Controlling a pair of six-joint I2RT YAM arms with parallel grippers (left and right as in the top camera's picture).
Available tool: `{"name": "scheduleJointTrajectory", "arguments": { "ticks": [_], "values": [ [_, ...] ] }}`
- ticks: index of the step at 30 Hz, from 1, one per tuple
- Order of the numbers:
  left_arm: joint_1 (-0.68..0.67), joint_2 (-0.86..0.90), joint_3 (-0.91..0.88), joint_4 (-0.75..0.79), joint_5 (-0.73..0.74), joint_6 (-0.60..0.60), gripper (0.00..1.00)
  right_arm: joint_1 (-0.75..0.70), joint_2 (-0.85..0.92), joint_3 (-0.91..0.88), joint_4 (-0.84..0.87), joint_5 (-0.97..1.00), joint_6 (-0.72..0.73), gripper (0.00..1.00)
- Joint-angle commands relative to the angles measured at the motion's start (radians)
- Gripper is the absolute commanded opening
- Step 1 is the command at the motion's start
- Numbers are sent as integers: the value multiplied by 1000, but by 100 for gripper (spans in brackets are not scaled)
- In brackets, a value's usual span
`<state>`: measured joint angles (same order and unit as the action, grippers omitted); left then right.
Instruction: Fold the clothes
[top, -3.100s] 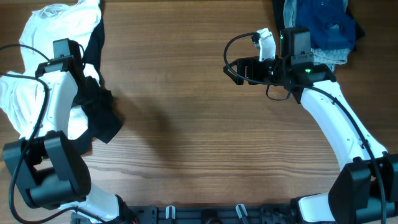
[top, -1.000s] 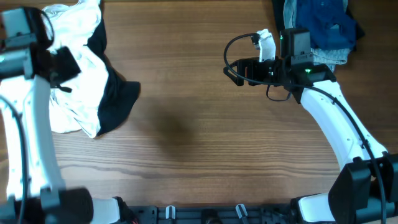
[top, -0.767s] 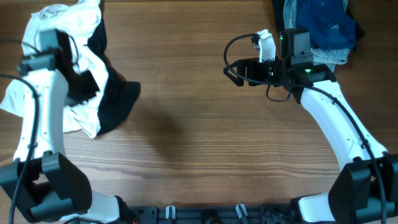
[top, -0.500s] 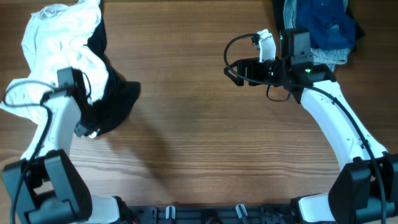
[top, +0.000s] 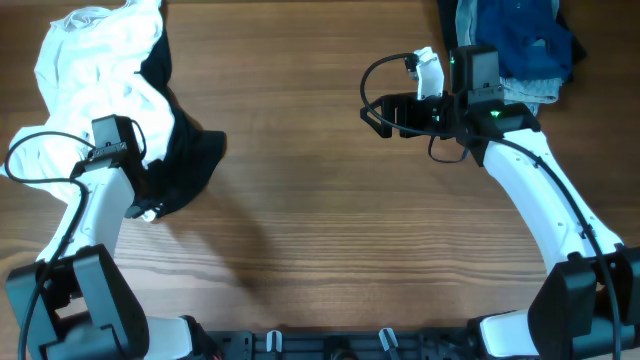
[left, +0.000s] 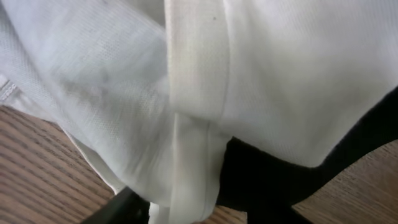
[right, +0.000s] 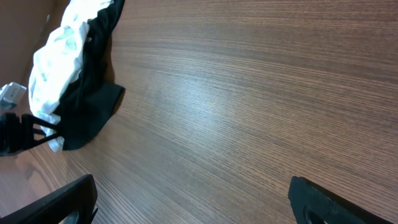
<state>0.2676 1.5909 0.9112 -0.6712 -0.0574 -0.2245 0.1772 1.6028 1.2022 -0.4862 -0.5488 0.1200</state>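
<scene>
White T-shirt (top: 90, 60) and black garment (top: 190, 165) bunched against left gripper (top: 140, 200), hiding its jaws, grip unclear. Right gripper (top: 378, 113) well apart, jaws wide, empty.

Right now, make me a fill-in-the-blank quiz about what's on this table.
The garment partly under the white T-shirt is ____.
On the right pincer, the jaws stand ____, holding nothing.
The blue clothes pile lies at the far ____ corner of the table.
Missing: black; open; right.

Overhead looks down; wrists see clothes (top: 100, 70).
</scene>
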Motion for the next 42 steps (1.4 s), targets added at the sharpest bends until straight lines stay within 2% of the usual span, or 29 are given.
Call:
{"name": "scheduleJointTrajectory", "arguments": {
  "ticks": [1,6,11,18,25,28,31,36,42],
  "values": [
    [4,-24,-8,-2,-15,11,33,6,10,21,2,9,14,99],
    [4,-19,-8,-1,-18,11,24,6,10,21,2,9,14,99],
    [6,19,-8,10,-31,11,4,6,10,21,3,10,14,99],
    [6,-2,32,-10,-30,3,4,6,10,21,5,10,14,99],
    [5,-130,333,-251,-24,0,4,6,10,21,7,10,14,99],
    [5,-182,476,-292,54,0,4,6,10,21,14,9,14,98],
    [5,-228,583,-278,186,-1,4,6,10,21,22,9,29,92],
    [-31,-275,722,-203,375,-5,4,4,0,21,39,5,40,89],
    [-172,-283,860,-48,401,-75,4,-14,-63,21,47,-12,40,89]
  ]
}}
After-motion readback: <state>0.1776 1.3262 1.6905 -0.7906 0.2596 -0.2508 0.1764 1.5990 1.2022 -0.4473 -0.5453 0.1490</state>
